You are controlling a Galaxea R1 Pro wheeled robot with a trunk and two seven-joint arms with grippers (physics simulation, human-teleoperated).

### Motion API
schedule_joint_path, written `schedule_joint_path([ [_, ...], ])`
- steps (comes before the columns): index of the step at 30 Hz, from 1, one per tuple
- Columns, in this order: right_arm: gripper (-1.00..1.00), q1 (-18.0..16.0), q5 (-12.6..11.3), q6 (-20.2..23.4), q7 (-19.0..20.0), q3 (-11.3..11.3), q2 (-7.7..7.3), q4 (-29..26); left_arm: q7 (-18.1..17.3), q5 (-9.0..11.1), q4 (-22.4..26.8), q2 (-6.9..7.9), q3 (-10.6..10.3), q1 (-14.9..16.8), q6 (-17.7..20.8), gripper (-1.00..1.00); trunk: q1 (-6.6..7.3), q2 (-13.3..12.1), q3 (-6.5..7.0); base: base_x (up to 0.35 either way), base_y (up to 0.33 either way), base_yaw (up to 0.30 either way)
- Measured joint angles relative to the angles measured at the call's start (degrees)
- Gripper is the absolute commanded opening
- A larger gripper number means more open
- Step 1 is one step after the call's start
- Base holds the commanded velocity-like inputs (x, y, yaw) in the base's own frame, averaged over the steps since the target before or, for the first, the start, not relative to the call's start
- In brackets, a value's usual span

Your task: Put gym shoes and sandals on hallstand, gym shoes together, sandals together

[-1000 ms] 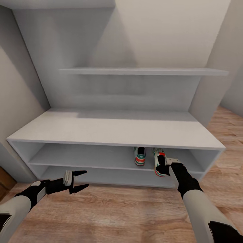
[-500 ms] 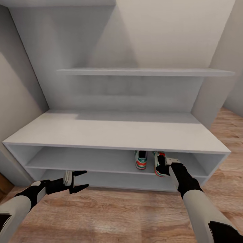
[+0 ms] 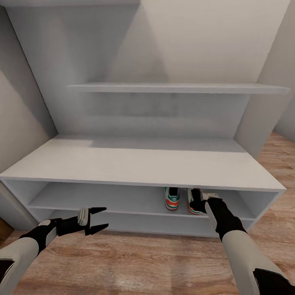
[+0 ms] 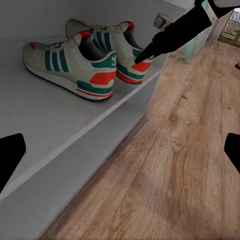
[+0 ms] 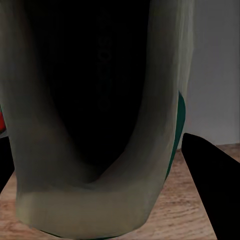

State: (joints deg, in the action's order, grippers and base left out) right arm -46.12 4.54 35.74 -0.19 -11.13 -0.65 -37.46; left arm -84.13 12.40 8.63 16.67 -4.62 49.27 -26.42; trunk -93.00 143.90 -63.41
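Both gym shoes [image 3: 182, 199] sit side by side on the hallstand [image 3: 139, 164] upper shelf, right gripper [image 3: 198, 200] at the right shoe's heel, grip unclear, left gripper [image 3: 97, 220] open and empty; next, probably release, fetch sandals.

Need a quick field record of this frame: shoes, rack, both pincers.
gym shoes: two, side by side on upper open shelf, heels outward, left one, right one
hallstand: pale grey, bench top bare
right pincer: at right shoe's heel; grip cannot be told
left pincer: open, above wood floor, holding nothing
sandals: none seen on rack
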Motion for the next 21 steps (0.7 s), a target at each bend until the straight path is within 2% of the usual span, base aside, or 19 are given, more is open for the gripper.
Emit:
schedule_joint_path([
  [7, -1.00, 0.0, 0.0, 0.0, 0.0, 0.0, 0.00, 0.0, 0.0, 0.0, 0.0, -0.05, 0.0, 0.0, 0.0, 1.00, 0.01, 0.0, 0.00, 0.181, 0.000, 0.000],
  [21, -1.00, 0.0, 0.0, 0.0, 0.0, 0.0, 0.00, 0.0, 0.0, 0.0, 0.0, -0.07, 0.0, 0.0, 0.0, 1.00, 0.01, 0.0, 0.00, 0.021, 0.000, 0.000],
])
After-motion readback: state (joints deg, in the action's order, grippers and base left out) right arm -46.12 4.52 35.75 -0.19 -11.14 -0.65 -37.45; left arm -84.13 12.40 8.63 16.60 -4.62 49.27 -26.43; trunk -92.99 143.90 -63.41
